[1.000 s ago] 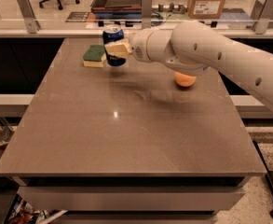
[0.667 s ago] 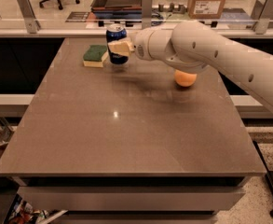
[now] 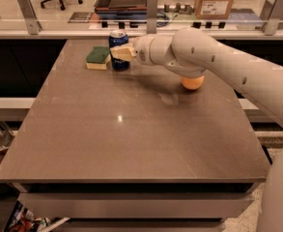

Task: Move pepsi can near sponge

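Camera view: white robot arm (image 3: 237, 71) reaching from the right over a grey-brown rectangular table (image 3: 131, 144).
End effector: two-finger gripper (image 3: 120, 52) at the far left of the tabletop, pinching the dark blue aluminium pepsi can (image 3: 117, 37).
Can position: upright, just right of the green-topped, yellow-based rectangular sponge (image 3: 98, 57).
Other item: round orange fruit (image 3: 192, 83), partly under the arm, well apart from the can.

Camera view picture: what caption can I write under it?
Robot's gripper holds the pepsi can right beside the green sponge on the table, an orange nearby.

Glossy metal pepsi can (image 3: 118, 38) in plastic end effector (image 3: 119, 53); smooth table (image 3: 131, 144).
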Available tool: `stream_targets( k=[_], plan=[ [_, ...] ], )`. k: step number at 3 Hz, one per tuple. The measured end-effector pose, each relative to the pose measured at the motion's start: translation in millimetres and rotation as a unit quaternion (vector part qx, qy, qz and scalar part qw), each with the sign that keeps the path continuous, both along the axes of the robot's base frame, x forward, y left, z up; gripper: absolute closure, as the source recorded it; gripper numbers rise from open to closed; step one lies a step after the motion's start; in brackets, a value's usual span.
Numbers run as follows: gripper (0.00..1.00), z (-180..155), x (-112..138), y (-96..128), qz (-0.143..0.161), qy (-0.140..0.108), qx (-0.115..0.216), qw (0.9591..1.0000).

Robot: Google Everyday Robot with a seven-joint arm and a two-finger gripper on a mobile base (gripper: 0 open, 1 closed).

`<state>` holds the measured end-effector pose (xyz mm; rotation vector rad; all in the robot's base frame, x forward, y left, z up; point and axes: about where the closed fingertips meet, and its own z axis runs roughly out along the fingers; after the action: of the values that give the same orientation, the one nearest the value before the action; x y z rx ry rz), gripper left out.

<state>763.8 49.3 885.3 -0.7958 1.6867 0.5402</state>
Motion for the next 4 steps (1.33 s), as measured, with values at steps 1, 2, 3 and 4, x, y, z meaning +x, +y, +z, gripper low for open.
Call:
stream_targets(
  k=[1,2,3,4],
  plan=[
    [0.84,-0.7,-0.2,2.3,0.002,0.001,0.0,1.0],
    [0.6,-1.1,-0.6,5.1,0.004,0.001,0.0,1.0],
    [0.38,-1.4,-1.0,7.7,0.005,0.001,0.001,1.0],
    [0.13,-1.8,-1.4,10.2,0.007,0.002,0.001,1.0]
  ],
)
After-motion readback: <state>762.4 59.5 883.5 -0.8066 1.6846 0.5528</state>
